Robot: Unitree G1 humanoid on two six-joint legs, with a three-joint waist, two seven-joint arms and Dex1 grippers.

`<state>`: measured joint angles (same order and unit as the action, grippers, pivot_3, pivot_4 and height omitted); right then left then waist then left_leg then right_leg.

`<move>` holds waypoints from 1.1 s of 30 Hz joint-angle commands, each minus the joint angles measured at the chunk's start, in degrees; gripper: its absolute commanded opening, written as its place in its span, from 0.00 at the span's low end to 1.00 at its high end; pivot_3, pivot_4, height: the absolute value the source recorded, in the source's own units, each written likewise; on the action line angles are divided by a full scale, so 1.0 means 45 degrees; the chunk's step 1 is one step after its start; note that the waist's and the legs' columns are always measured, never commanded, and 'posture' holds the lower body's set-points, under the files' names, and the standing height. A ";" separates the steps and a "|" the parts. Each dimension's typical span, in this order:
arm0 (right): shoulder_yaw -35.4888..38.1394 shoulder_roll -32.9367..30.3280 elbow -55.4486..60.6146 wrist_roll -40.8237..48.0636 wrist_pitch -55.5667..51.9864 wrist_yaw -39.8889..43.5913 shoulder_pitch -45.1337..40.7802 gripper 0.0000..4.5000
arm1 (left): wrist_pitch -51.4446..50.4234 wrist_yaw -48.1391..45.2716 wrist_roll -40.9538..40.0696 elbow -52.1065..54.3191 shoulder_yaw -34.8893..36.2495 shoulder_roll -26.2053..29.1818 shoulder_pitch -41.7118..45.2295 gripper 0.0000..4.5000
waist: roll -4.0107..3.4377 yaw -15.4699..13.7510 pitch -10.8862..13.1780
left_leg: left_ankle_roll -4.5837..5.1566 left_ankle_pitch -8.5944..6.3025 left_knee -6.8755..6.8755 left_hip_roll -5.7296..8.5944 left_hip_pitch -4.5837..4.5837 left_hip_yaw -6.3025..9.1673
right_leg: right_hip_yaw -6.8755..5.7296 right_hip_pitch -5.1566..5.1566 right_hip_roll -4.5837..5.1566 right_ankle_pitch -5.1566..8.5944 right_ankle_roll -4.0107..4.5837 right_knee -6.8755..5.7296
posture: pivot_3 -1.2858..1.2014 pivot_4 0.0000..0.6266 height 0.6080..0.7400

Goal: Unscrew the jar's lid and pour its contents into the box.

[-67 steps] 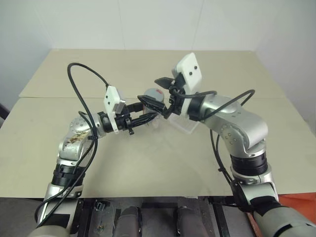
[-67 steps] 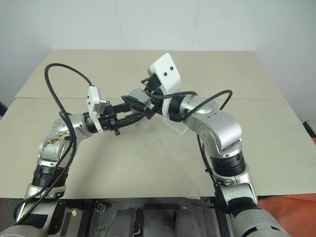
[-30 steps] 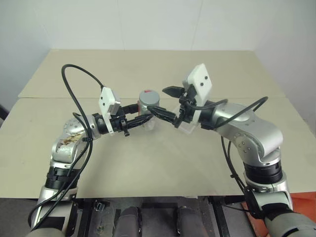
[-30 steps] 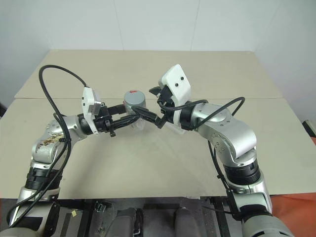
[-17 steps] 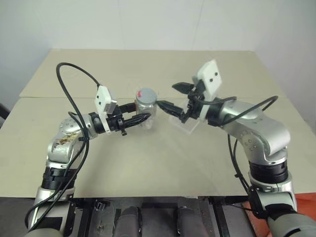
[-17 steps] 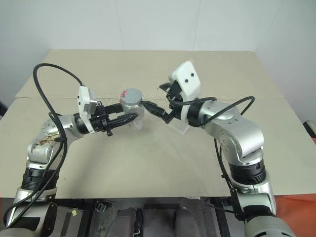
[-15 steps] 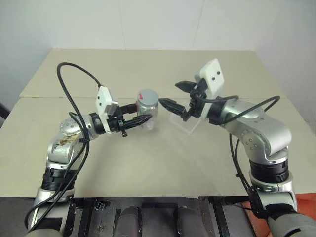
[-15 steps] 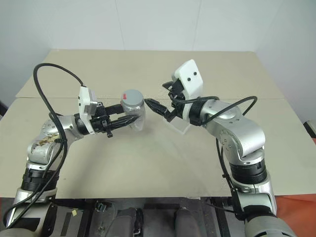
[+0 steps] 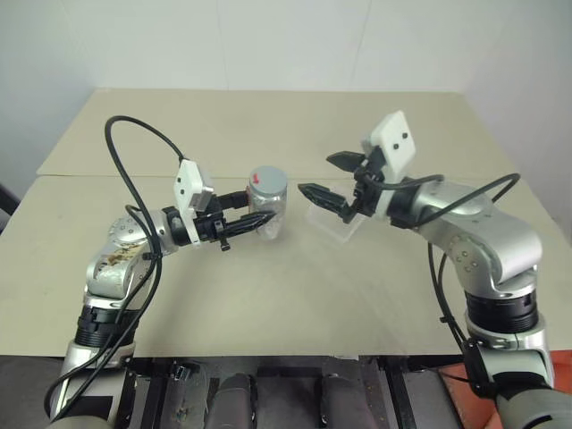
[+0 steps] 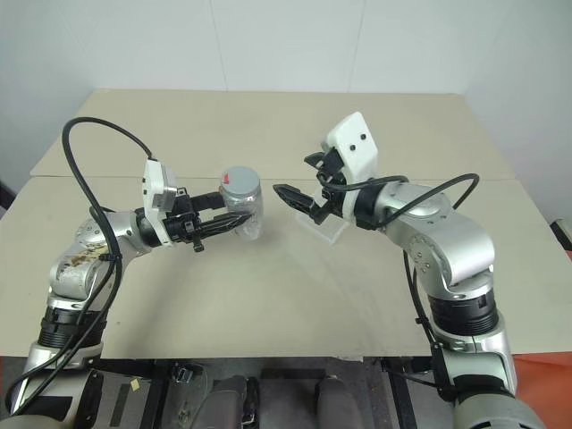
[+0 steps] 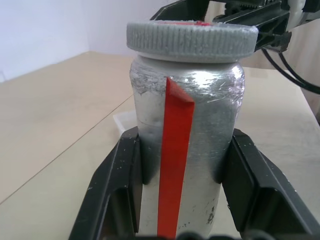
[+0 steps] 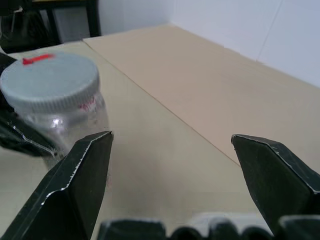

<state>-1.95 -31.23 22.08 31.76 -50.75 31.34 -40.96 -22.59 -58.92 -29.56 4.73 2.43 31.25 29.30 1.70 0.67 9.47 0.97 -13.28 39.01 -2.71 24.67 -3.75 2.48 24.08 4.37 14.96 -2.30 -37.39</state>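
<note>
Bright, even light, soft shadows, sharp focus

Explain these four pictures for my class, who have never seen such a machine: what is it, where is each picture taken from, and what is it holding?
This is a two-armed robot at a beige table. Each arm ends in a claw of two black fingers. Two pictures come from cameras in its head, looking down over both arms. The other two come from a camera on each wrist, looking along that claw.

The left claw is shut on the jar, a silvery jar with a red stripe, holding it upright. The lid, grey with a red mark, is on the jar. The right claw is open, empty and apart from the jar. Under it on the table lies the box, a clear plastic tray.
</note>
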 commanded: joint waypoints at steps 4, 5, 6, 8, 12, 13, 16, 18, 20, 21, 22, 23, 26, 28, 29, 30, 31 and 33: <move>0.1068 -0.0022 0.0767 0.1775 0.0659 0.1866 0.0020 0.99 | 0.0321 -0.0404 -0.0219 -0.0457 0.0061 -0.0128 0.0611 0.41 | 0.0000 0.0030 0.0000 | 0.0000 0.0000 -0.0001 -0.0001 0.0000 0.0012 | 0.0002 -0.0001 -0.0002 0.0000 0.0000 0.0009 | 0.52 0.24 1.00; 0.0930 0.0031 0.0717 0.1730 0.0750 0.1947 -0.0035 0.99 | 0.0370 -0.0549 -0.0195 -0.0592 -0.0020 -0.0159 0.0715 0.41 | 0.0000 0.0033 0.0000 | 0.0001 0.0000 -0.0001 -0.0002 0.0000 0.0012 | 0.0002 -0.0001 -0.0003 0.0000 0.0000 0.0010 | 0.52 0.24 1.00; 0.0833 0.0064 0.0680 0.1686 0.0818 0.2000 -0.0069 0.99 | 0.0405 -0.0650 -0.0171 -0.0687 -0.0069 -0.0185 0.0788 0.41 | 0.0000 0.0034 0.0000 | 0.0001 0.0000 -0.0001 -0.0002 -0.0001 0.0012 | 0.0001 -0.0002 -0.0004 0.0000 0.0000 0.0008 | 0.52 0.24 1.00; 0.0599 0.0289 0.0459 0.1562 0.0912 0.1953 -0.0278 0.99 | 0.0505 -0.0871 -0.0105 -0.0909 -0.0184 -0.0252 0.0975 0.41 | 0.0000 0.0032 0.0000 | 0.0000 0.0000 -0.0001 -0.0001 -0.0001 0.0009 | 0.0001 -0.0002 -0.0003 0.0000 0.0000 0.0006 | 0.52 0.24 1.00; 0.0096 0.0935 -0.0113 0.1058 0.1024 0.1491 -0.0817 0.99 | 0.0621 -0.1143 -0.0079 -0.1139 -0.0310 -0.0362 0.1237 0.41 | 0.0000 0.0046 0.0000 | 0.0000 0.0000 0.0000 -0.0001 -0.0001 0.0005 | 0.0002 0.0002 -0.0004 0.0000 0.0000 0.0001 | 0.52 0.24 1.00; -0.0037 0.1088 -0.0291 0.0852 0.1062 0.1336 -0.0938 0.99 | 0.0625 -0.1178 -0.0068 -0.1154 -0.0327 -0.0390 0.1258 0.41 | 0.0000 0.0043 0.0000 | 0.0000 0.0000 -0.0001 -0.0002 -0.0001 0.0004 | 0.0001 0.0004 -0.0005 0.0000 0.0000 -0.0001 | 0.52 0.24 1.00; -0.0356 0.1400 -0.0609 0.0402 0.1081 0.1058 -0.1218 0.99 | 0.0631 -0.1226 -0.0025 -0.1123 -0.0368 -0.0448 0.1239 0.41 | 0.0000 0.0028 0.0000 | 0.0000 0.0000 0.0000 0.0000 -0.0001 -0.0002 | 0.0001 0.0003 -0.0004 0.0000 0.0000 -0.0040 | 0.52 0.24 1.00; -0.0398 0.1538 -0.0592 0.0417 0.1026 0.1056 -0.1316 0.99 | 0.0626 -0.1233 -0.0013 -0.1100 -0.0371 -0.0468 0.1214 0.41 | 0.0000 0.0011 0.0000 | 0.0000 0.0000 0.0000 0.0000 0.0001 -0.0004 | 0.0001 0.0005 -0.0002 0.0000 0.0000 -0.0046 | 0.52 0.24 1.00; -0.0417 0.1673 -0.0518 0.0479 0.0972 0.1076 -0.1383 0.99 | 0.0612 -0.1226 -0.0015 -0.1073 -0.0365 -0.0474 0.1195 0.41 | 0.0000 0.0003 0.0000 | 0.0000 0.0000 0.0000 0.0000 0.0002 -0.0003 | 0.0000 0.0004 -0.0002 0.0000 0.0000 -0.0049 | 0.52 0.24 1.00; -0.0444 0.1722 -0.0507 0.0468 0.0958 0.1070 -0.1402 0.99 | 0.0607 -0.1228 -0.0018 -0.1062 -0.0358 -0.0468 0.1185 0.41 | 0.0000 0.0007 0.0000 | 0.0000 0.0000 0.0000 0.0000 0.0002 -0.0001 | 0.0000 0.0003 -0.0002 0.0000 0.0000 -0.0050 | 0.52 0.24 1.00; -0.0475 0.1759 -0.0516 0.0462 0.0941 0.1070 -0.1415 0.99 | 0.0598 -0.1233 -0.0026 -0.1050 -0.0342 -0.0458 0.1172 0.41 | 0.0000 0.0009 0.0000 | 0.0000 0.0000 0.0001 0.0000 0.0002 -0.0001 | -0.0001 0.0003 -0.0002 0.0000 0.0000 -0.0050 | 0.52 0.24 1.00; -0.0502 0.1793 -0.0524 0.0460 0.0925 0.1068 -0.1427 0.99 | 0.0590 -0.1235 -0.0030 -0.1037 -0.0332 -0.0450 0.1160 0.41 | -0.0001 0.0010 0.0000 | 0.0000 0.0000 0.0001 0.0000 0.0001 -0.0001 | -0.0001 0.0002 -0.0002 0.0000 0.0000 -0.0049 | 0.52 0.24 1.00; -0.0551 0.1876 -0.0482 0.0504 0.0870 0.1081 -0.1443 0.99 | 0.0573 -0.1227 -0.0033 -0.0993 -0.0315 -0.0434 0.1116 0.41 | -0.0001 0.0014 0.0000 | 0.0000 0.0000 0.0000 -0.0001 0.0001 -0.0002 | -0.0001 0.0004 -0.0003 0.0000 0.0000 -0.0049 | 0.52 0.24 1.00; -0.0604 0.1918 -0.0451 0.0547 0.0838 0.1112 -0.1454 0.99 | 0.0559 -0.1217 -0.0043 -0.0954 -0.0303 -0.0425 0.1078 0.41 | 0.0000 0.0014 0.0000 | 0.0000 0.0000 0.0000 -0.0001 0.0001 -0.0002 | -0.0001 0.0004 -0.0002 0.0000 0.0000 -0.0050 | 0.52 0.24 1.00; -0.0630 0.1932 -0.0465 0.0548 0.0829 0.1120 -0.1467 0.99 | 0.0553 -0.1212 -0.0045 -0.0939 -0.0301 -0.0422 0.1065 0.41 | -0.0001 0.0014 0.0000 | 0.0000 0.0000 0.0000 0.0000 0.0001 -0.0002 | -0.0001 0.0004 -0.0002 0.0000 0.0000 -0.0051 | 0.52 0.24 1.00; -0.0662 0.1947 -0.0506 0.0524 0.0846 0.1126 -0.1484 0.99 | 0.0551 -0.1214 -0.0048 -0.0931 -0.0303 -0.0422 0.1056 0.41 | 0.0000 0.0014 0.0000 | 0.0000 0.0000 0.0000 -0.0001 0.0001 -0.0003 | -0.0001 0.0004 -0.0003 0.0000 0.0000 -0.0050 | 0.52 0.24 1.00; -0.0691 0.1966 -0.0561 0.0496 0.0864 0.1130 -0.1511 0.99 | 0.0552 -0.1216 -0.0044 -0.0933 -0.0308 -0.0422 0.1056 0.41 | 0.0000 0.0015 0.0000 | 0.0000 0.0000 0.0000 -0.0001 0.0001 -0.0003 | -0.0001 0.0004 -0.0003 0.0000 0.0000 -0.0050 | 0.52 0.24 1.00; -0.0753 0.2007 -0.0676 0.0437 0.0898 0.1124 -0.1570 0.99 | 0.0555 -0.1214 -0.0042 -0.0920 -0.0311 -0.0423 0.1053 0.41 | 0.0000 0.0016 0.0000 | 0.0000 0.0000 0.0000 -0.0001 0.0001 -0.0002 | -0.0001 0.0004 -0.0003 0.0000 0.0000 -0.0050 | 0.52 0.24 1.00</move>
<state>-5.98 -22.27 18.31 33.88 -47.52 36.22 -46.31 -21.17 -64.18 -29.23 -1.22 0.42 29.21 33.73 1.69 0.74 9.47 0.97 -13.27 39.01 -2.71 24.67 -3.76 2.48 24.10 4.36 14.96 -2.30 -37.61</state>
